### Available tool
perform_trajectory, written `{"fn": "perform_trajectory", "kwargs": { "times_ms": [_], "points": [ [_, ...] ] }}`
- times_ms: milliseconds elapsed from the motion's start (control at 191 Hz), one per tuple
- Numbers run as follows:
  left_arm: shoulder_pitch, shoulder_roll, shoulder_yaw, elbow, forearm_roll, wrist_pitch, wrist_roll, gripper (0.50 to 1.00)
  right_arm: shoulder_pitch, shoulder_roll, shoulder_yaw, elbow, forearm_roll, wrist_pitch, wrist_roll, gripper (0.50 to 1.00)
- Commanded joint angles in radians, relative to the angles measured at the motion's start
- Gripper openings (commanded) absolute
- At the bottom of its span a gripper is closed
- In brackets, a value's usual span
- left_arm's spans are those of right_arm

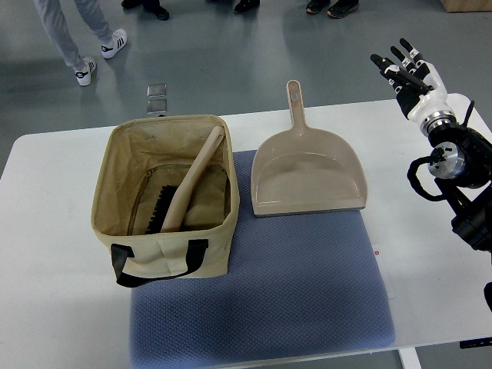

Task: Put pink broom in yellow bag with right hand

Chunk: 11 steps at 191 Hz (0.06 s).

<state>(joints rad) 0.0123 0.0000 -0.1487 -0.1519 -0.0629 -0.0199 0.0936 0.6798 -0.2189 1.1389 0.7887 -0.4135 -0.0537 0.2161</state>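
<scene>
Broom (190,184) first: it already lies inside the bag (224,201), bristle head down on the cloth floor and its handle leaning up against the far rim, so judging by how things lie the placing looks done. Its body is a smooth, pale pinkish-tan plastic with a rounded, tapering handle, and the bristles are a short dark row. The bag is a soft, boxy, yellowish-beige fabric tote with a black strap looped at its near side (its walls stand open on their own, which is probably why a long tool can simply rest tilted in it). Just beside it to the right lies a matching dustpan (310,175), a shallow plastic scoop with a straight handle pointing away. Both sit on a blue-grey mat (292,292) with a fine woven texture, spread over a plain white table (54,307). The right hand (406,71) is raised at the far right, well apart from the bag, its dark fingers (384,64) spread loosely and holding nothing. No left arm shows. A person's legs (77,34) stand on the floor beyond.
</scene>
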Motion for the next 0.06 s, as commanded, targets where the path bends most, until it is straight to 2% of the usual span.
{"fn": "perform_trajectory", "kwargs": {
  "times_ms": [0, 52],
  "points": [
    [0.000, 0.000, 0.000, 0.000, 0.000, 0.000, 0.000, 1.000, -0.009, 0.018, 0.010, -0.005, 0.002, -0.002, 0.003, 0.930],
    [0.000, 0.000, 0.000, 0.000, 0.000, 0.000, 0.000, 1.000, -0.019, 0.027, 0.012, -0.009, 0.004, -0.002, 0.003, 0.930]
  ]
}}
